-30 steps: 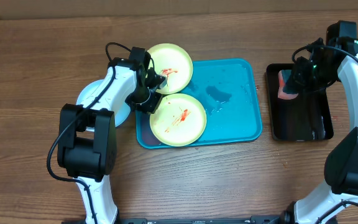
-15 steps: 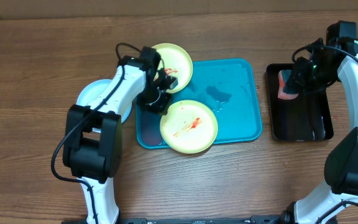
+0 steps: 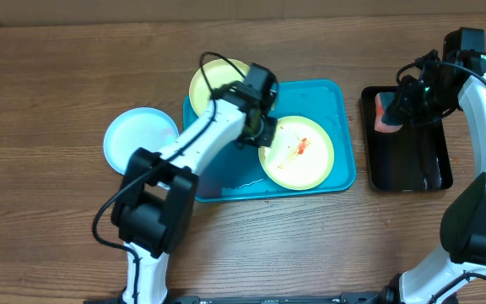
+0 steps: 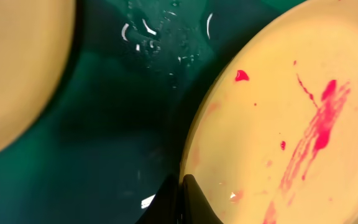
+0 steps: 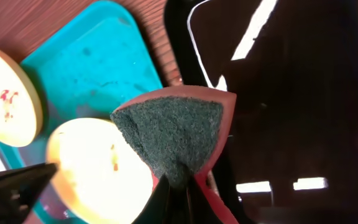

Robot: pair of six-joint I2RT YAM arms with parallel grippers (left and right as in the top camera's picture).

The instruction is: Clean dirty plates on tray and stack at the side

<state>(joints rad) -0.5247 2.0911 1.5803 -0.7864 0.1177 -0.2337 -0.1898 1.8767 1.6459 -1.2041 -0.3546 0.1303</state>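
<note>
Nearest the front edge of the tabletop (image 3: 57, 67), the near plate (image 3: 302, 154), pale yellow-green and streaked with red sauce, lay in the right half of the tray (image 3: 315, 97), close to the tray's front right corner. The left hand (image 3: 262, 135) was clamped on that plate's left rim. In the wrist view its dark fingertips (image 4: 185, 190) met at the rim, with water drops on the turquoise floor beside it. Off the tray's left edge, the pale blue plate (image 3: 137, 139) rested flat on the tabletop, near the tray but apart from it. Farther back, the far plate (image 3: 209, 84), also yellow-green and flecked with red, sat at the tray's far left corner and overlapped its rim. To the right of the tray stood the black tray (image 3: 412, 160). Over its far end the right hand (image 3: 399, 101) was pinched shut on a sponge (image 5: 173, 134), red with a dark green scouring face.
</note>
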